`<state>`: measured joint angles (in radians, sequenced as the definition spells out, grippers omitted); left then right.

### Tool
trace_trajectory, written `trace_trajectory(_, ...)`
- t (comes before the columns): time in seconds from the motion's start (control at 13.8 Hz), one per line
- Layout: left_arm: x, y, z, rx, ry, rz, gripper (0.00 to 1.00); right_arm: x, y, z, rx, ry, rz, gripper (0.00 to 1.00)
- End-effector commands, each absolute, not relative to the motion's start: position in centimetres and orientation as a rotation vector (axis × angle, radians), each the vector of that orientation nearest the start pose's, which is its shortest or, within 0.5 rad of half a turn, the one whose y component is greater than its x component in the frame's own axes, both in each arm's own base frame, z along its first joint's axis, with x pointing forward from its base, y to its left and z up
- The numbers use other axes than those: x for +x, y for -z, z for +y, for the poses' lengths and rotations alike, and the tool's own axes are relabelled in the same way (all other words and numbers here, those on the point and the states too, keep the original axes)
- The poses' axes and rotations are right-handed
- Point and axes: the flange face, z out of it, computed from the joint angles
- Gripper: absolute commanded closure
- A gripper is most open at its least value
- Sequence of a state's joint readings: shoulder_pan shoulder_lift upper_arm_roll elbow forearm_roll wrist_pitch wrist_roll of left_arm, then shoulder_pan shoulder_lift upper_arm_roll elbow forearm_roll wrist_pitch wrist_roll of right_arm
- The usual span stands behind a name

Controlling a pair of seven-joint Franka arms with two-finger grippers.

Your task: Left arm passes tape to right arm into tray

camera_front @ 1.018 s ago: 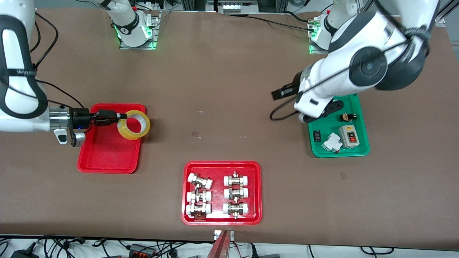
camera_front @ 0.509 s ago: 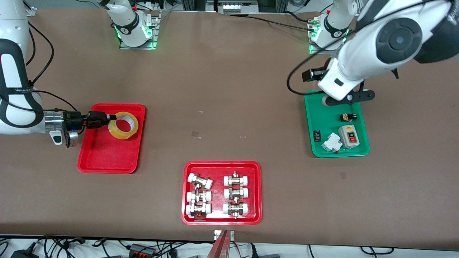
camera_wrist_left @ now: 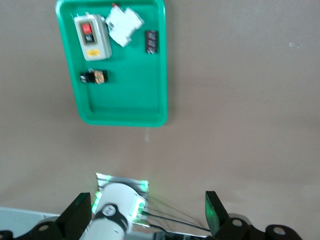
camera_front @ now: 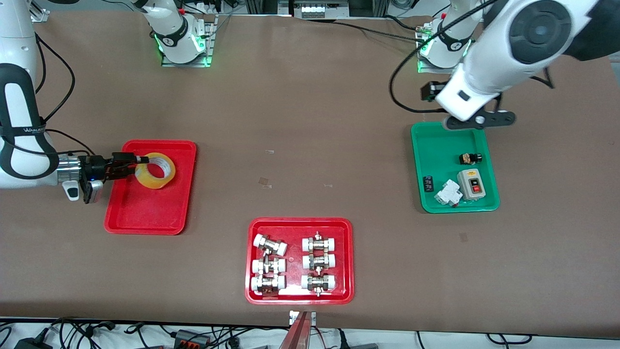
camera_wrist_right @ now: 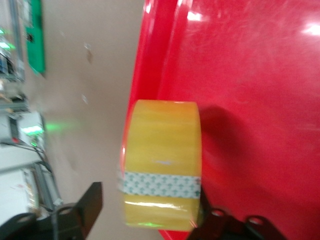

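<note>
Tape (camera_front: 155, 170) in right gripper (camera_front: 137, 163), over red tray (camera_front: 145, 218)

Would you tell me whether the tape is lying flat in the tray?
No: the tape is tilted over the tray, held by the right hand.

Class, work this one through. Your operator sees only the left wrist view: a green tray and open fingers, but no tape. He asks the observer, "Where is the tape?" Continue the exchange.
Observer: The tape is at the right gripper, over the red tray.
Operator: Is it resting on the floor yet?
Observer: I cannot tell. The right wrist view shows its shadow close beside it on the tray floor.
Operator: Where is my left gripper?
Observer: The front view puts it over the green tray's edge nearest the left arm's base.
</note>
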<state>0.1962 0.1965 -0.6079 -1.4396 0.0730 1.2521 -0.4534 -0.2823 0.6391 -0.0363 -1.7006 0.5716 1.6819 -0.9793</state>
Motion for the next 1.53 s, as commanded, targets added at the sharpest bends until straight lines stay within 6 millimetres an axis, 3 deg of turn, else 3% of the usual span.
trace_trajectory(0.0, 53.9, -56.9, -13.6, -3.0, -0.414, 0.096, 0.0, 60.7, -22.6, -11.9, -2.392, -0.248, -0.639, 0.0)
trace_trajectory(0.22, 54.2, -57.4, -10.2, -3.017, -0.417, 0.12, 0.0, 62.1, -27.1, -9.3, -2.527, -0.25, -0.829, 0.0)
trace_trajectory(0.44, 51.4, -56.4, -10.0, -3.019, -0.326, 0.107, 0.0, 62.6, -33.9, -6.0, -2.723, -0.289, -0.85, 0.0)
trace_trajectory(0.58, 52.3, -56.4, -10.0, -3.096, -0.298, 0.099, 0.0, 61.8, -38.7, -3.9, -2.831, -0.282, -0.692, 0.0)
trace_trajectory(0.73, 53.4, -58.0, -10.1, -3.123, -0.246, 0.084, 0.0, 60.5, -43.4, -2.7, -2.89, -0.277, -0.539, 0.0)
trace_trajectory(0.87, 53.1, -59.4, -10.2, -3.112, -0.218, 0.076, 0.0, 59.1, -48.2, -1.3, -2.923, -0.219, -0.505, 0.0)
trace_trajectory(1.09, 52.0, -61.2, -11.7, -3.119, -0.178, 0.1, 0.0, 57.0, -54.4, 0.6, -3.044, -0.237, -0.263, 0.0)
trace_trajectory(1.24, 52.3, -61.3, -10.8, -3.125, -0.172, 0.067, 0.0, 57.2, -57.5, 0.5, -3.088, -0.215, 0.056, 0.0)
trace_trajectory(1.45, 51.7, -61.3, -11.1, -3.099, -0.217, 0.08, 0.0, 55.7, -60.4, 2.9, -3.094, -0.142, 0.158, 0.0)
